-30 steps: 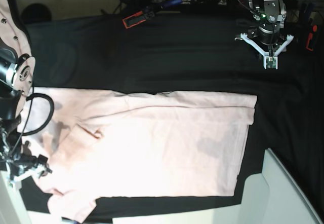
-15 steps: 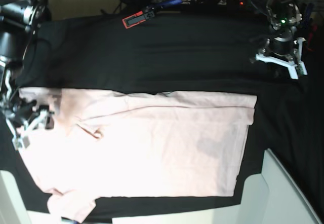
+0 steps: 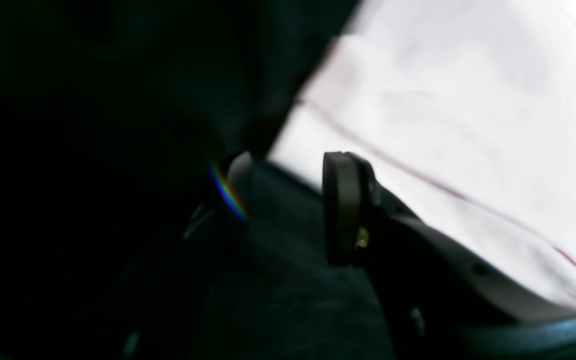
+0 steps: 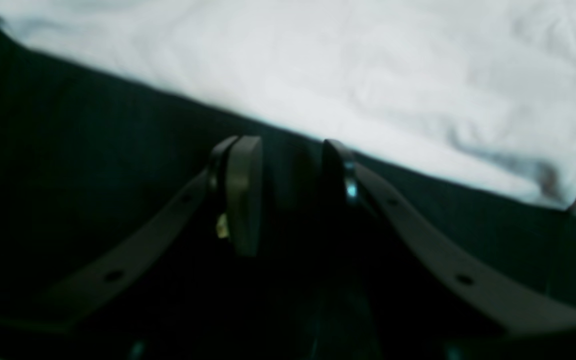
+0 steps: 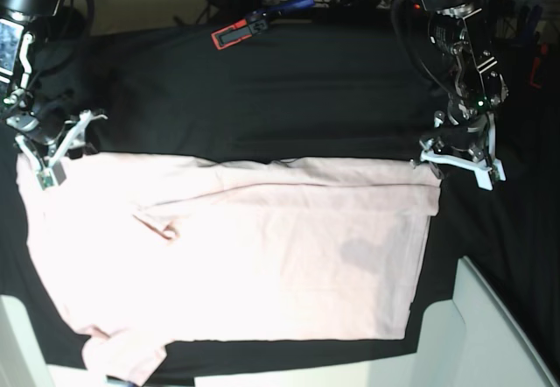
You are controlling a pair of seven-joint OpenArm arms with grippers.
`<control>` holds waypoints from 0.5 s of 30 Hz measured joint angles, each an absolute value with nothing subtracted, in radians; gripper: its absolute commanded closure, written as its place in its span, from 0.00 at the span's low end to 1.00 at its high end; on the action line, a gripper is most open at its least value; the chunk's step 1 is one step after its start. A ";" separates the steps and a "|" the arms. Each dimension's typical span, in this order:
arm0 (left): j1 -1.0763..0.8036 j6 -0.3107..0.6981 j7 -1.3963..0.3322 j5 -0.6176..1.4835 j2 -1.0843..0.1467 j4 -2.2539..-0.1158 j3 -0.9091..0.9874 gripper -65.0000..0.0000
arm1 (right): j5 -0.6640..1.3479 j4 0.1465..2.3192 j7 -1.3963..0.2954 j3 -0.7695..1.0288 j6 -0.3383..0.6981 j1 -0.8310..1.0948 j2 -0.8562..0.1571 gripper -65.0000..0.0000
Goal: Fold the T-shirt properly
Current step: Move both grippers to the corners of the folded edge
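Base view: even overhead light, sharp focus; the T-shirt [image 5: 254,247] slightly overexposed, its folds faint; black cloth [image 5: 289,98] swallows detail. Left wrist view: very dim on its left side, shirt blown out to white at upper right, a rainbow flare streak near the left gripper [image 3: 288,200], soft focus throughout. Right wrist view: motion-blurred, dark lower half, shirt pale and washed out; right gripper [image 4: 288,195] edges smeared.

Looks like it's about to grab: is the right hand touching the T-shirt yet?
Apart. In the right wrist view the right hand sits over black cloth, with a dark strip between its fingertips and the T-shirt edge.
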State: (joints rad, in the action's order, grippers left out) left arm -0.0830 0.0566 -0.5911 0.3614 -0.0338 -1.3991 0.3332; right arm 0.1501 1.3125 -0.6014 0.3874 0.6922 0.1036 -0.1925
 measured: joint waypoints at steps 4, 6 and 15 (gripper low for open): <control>-0.081 0.052 -0.603 0.356 -0.034 -1.394 0.336 0.63 | 0.146 1.305 -0.617 0.393 0.693 0.117 -0.189 0.71; -0.086 0.053 -0.602 0.356 -0.034 -1.393 0.336 0.63 | 0.150 1.305 -0.630 0.405 0.692 0.111 -0.175 0.70; -0.109 0.051 -0.600 0.349 -0.162 -1.311 0.256 0.61 | 0.456 1.218 -0.847 0.809 0.687 -0.008 -0.133 0.43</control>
State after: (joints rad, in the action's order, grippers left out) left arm -0.1093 0.0513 -0.5999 0.3492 -0.1616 -1.3109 0.2562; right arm 0.4564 1.2179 -0.8467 0.8085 0.6868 -0.0078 -0.1329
